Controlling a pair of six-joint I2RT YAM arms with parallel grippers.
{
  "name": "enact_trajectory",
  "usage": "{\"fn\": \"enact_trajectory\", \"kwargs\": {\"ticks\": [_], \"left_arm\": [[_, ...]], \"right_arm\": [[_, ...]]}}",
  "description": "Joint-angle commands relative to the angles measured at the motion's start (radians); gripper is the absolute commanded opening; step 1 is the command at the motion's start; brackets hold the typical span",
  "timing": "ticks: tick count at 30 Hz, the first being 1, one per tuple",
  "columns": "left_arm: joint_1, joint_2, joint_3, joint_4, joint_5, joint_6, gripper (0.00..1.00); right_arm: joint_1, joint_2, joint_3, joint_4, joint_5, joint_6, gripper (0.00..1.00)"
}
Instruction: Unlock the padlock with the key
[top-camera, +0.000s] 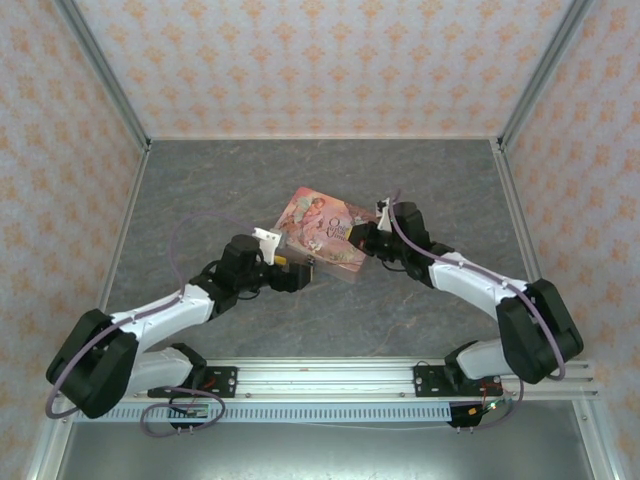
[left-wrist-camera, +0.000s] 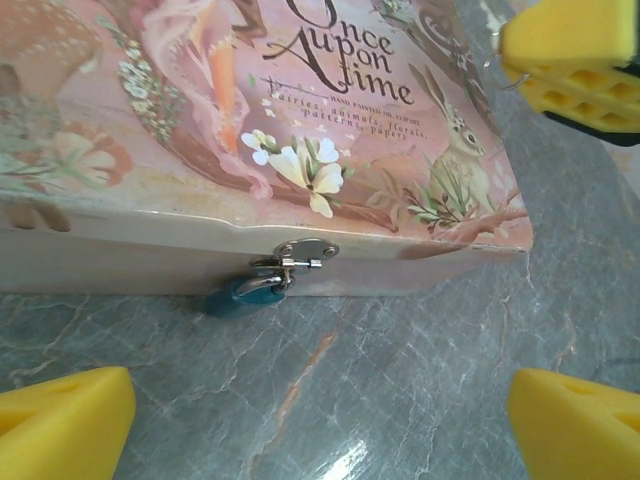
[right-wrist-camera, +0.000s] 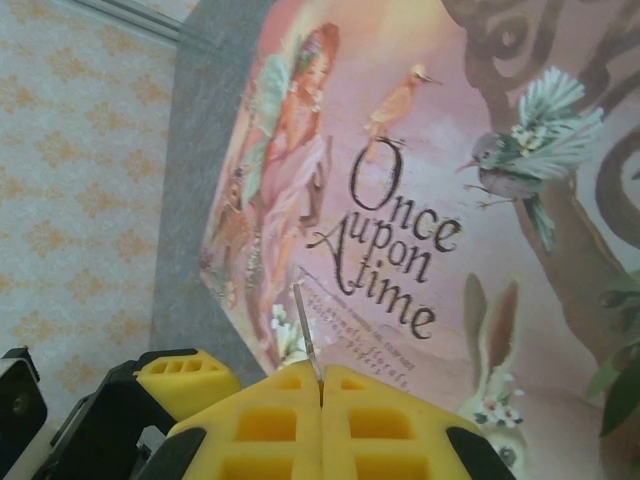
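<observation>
My right pincer (right-wrist-camera: 320, 388) is clamped shut on the key (right-wrist-camera: 308, 340). The key's thin blade sticks up from between the yellow pads, over the lid of the pink tin (right-wrist-camera: 420, 150). My left pincer (left-wrist-camera: 320, 420) stands wide, its fingertips (left-wrist-camera: 62, 415) well apart and low over the table (left-wrist-camera: 400, 370), facing the tin's front wall. The padlock (left-wrist-camera: 243, 295) hangs from the silver hasp (left-wrist-camera: 303, 252) on that wall. It is tilted to the left, and its teal body hangs above the table. I cannot see its keyhole from here.

I judge the step in hand to be getting the key to the lock, and the lock is not yet presented for it. I would use the open left pincer first: ease in low and close on the teal body, not the shackle or hasp. Then I'd turn it so the keyhole faces the right arm. A lock this small will swing away from the key if nothing holds it.

The right arm then has to come off the lid, round the tin's corner and down to the front wall, with the blade lined up along the keyhole's axis. I would go slowly, since the key is pinched only at its head and may pivot if the tip catches. A hard push could also slide the tin.
</observation>
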Motion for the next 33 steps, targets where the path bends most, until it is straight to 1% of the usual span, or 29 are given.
{"fn": "enact_trajectory", "kwargs": {"ticks": [1, 4, 10, 13, 18, 25, 33], "left_arm": [[0.015, 0.050, -0.028, 0.133, 0.082, -0.006, 0.93], [0.017, 0.099, -0.037, 0.179, 0.102, -0.006, 0.92], [0.018, 0.179, -0.065, 0.298, 0.088, 0.031, 0.91], [0.023, 0.211, -0.064, 0.331, 0.077, 0.053, 0.90], [0.036, 0.275, -0.043, 0.359, 0.090, 0.089, 0.86], [0.044, 0.382, 0.008, 0.397, 0.147, 0.106, 0.78], [0.044, 0.456, 0.011, 0.483, 0.142, 0.100, 0.72]], "right_arm": [[0.006, 0.032, 0.017, 0.024, 0.002, 0.007, 0.00], [0.006, 0.062, 0.019, 0.029, -0.014, 0.002, 0.00], [0.006, 0.083, 0.019, -0.027, -0.004, -0.045, 0.00], [0.006, 0.088, 0.029, -0.071, 0.008, -0.073, 0.00], [0.006, 0.099, 0.024, -0.080, 0.015, -0.078, 0.00], [0.006, 0.101, 0.009, -0.063, 0.035, -0.079, 0.00], [0.006, 0.099, 0.000, -0.058, 0.028, -0.093, 0.00]]}}
